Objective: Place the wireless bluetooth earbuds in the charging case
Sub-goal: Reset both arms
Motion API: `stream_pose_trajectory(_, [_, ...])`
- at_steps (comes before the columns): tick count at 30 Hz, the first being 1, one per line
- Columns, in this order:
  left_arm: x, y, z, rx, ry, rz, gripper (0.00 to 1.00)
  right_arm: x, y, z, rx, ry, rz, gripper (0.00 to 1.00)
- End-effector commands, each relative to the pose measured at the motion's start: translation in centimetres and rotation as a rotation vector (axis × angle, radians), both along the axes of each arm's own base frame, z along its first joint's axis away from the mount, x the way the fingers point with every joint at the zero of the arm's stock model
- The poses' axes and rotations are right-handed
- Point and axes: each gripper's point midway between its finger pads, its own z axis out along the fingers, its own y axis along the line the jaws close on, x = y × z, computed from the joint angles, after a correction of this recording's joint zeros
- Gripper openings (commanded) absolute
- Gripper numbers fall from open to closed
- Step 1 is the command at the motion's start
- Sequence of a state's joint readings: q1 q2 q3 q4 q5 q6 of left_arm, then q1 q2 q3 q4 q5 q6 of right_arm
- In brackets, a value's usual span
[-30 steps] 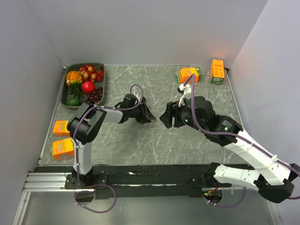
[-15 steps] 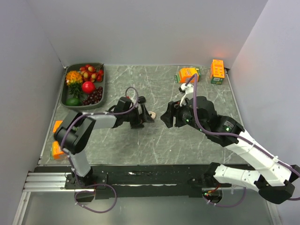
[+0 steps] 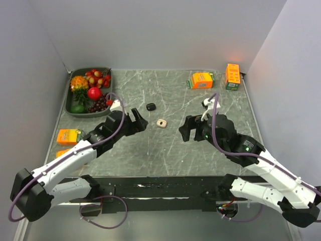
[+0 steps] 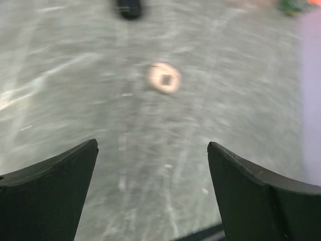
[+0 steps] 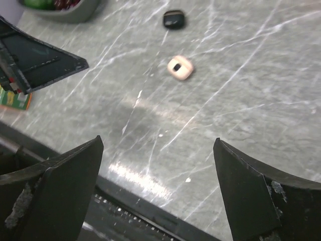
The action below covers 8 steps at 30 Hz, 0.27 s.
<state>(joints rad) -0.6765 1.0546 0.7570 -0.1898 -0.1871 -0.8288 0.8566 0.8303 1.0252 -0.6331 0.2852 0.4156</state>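
Left gripper (image 3: 137, 119) and right gripper (image 3: 184, 128), jaws spread and empty, flank a small pale earbud piece (image 3: 161, 123) lying mid-surface, reachable by either. A black piece (image 3: 151, 106) sits near it at eleven o'clock. Bud or case, unclear.

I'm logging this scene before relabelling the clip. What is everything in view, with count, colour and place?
black case: one, black, mid-table, toward the far side
beige case: one, pale beige with a dark square on top, mid-table, between the two tools
tray: one, dark grey-green, far left corner
fruit: a mixed pile, red, orange, green and dark, in the tray
orange cartons: four, orange; two at the far right, two at the left edge
table: one, grey marbled
loose earbuds: none visible
left tool: one, black, open and empty
right tool: one, black, open and empty
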Motion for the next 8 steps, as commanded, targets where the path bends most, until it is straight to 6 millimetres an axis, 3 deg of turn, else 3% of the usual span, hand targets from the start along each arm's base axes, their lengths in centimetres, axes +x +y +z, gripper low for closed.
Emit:
stream_pose_trajectory(1, [1.2,4.7,-1.5,0.142,0.072,0.272,0.96,0.8,-2.3,1.7,0.027,-0.097,-0.105,0.99])
stream_pose_trajectory(8, [0.8,3.1,1.1,0.131,-0.023,0.112,0.96,1.4,-3.7,1.6,0.007,-0.130,-0.179,0.99])
